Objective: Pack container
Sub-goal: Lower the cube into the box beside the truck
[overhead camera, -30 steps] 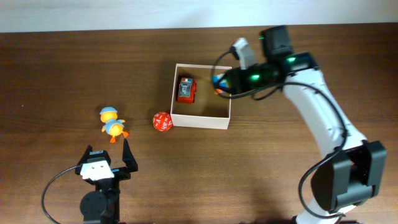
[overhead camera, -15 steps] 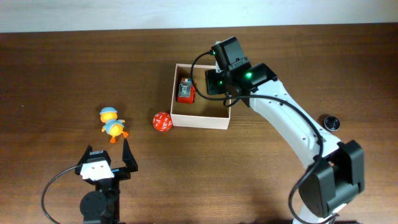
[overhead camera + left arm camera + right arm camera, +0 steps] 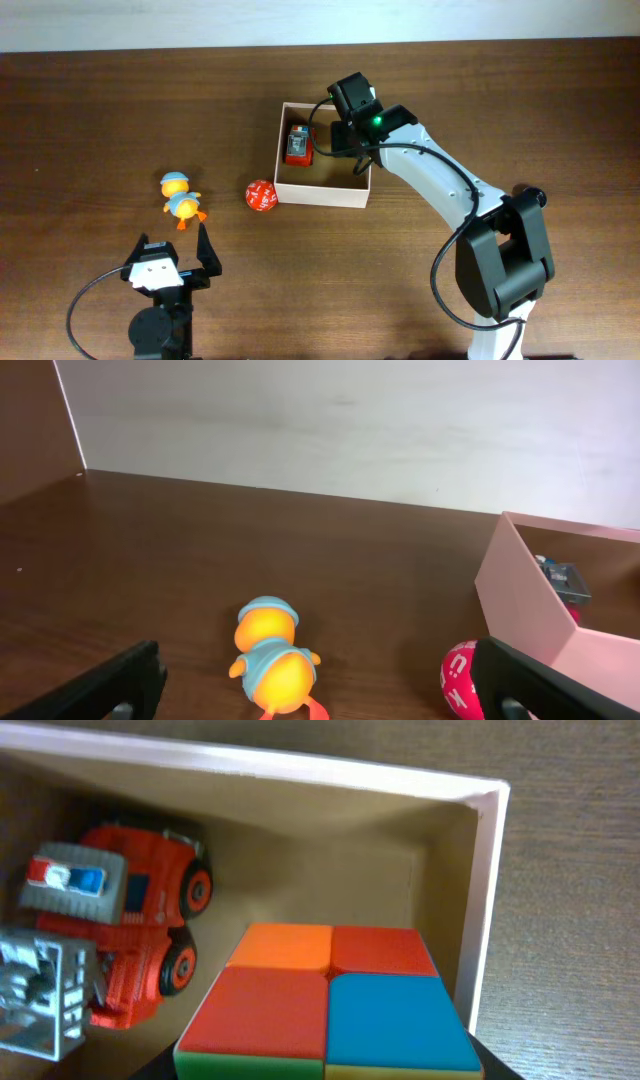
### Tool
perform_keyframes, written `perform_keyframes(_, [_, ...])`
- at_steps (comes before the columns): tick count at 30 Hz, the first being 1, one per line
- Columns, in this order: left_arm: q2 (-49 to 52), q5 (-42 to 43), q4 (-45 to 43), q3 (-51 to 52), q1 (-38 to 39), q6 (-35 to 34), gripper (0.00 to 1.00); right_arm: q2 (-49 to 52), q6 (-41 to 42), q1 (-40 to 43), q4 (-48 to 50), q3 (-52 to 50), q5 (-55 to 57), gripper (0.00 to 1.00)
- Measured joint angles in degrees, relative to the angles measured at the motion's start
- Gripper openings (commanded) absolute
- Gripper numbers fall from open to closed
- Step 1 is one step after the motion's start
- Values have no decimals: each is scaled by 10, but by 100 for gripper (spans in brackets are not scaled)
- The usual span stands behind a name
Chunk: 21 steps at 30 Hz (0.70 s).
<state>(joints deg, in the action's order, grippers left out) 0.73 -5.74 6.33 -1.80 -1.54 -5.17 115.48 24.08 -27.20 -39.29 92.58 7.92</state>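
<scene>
One toy truck (image 3: 130,935) hugs container (image 3: 322,196) left wall; right jaws apparently clamp colour cube (image 3: 330,1005); left jaws wide.

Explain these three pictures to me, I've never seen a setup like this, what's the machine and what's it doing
Two robot arms work at a brown wooden table. One picture looks down from above; the others come from a camera on each wrist. The right gripper holds a small multicoloured puzzle cube over the square white box with a cardboard interior, where a red toy truck already lies. The left gripper rests open. An orange toy duck with a blue cap and a red ball remain on the table.
</scene>
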Motion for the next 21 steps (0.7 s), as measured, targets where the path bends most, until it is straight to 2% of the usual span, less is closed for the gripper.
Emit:
perform_keyframes(12, [0,0,0,0,0,0,99,0,45,0,9,0,31,50])
perform_keyframes(15, [0,0,0,0,0,0,99,0,51,0,9,0,33,65])
perform_keyframes(17, [0,0,0,0,0,0,99,0,55,0,11,0,35,72])
perform_keyframes(21, [0,0,0,0,0,0,99,0,59,0,11,0,37,76])
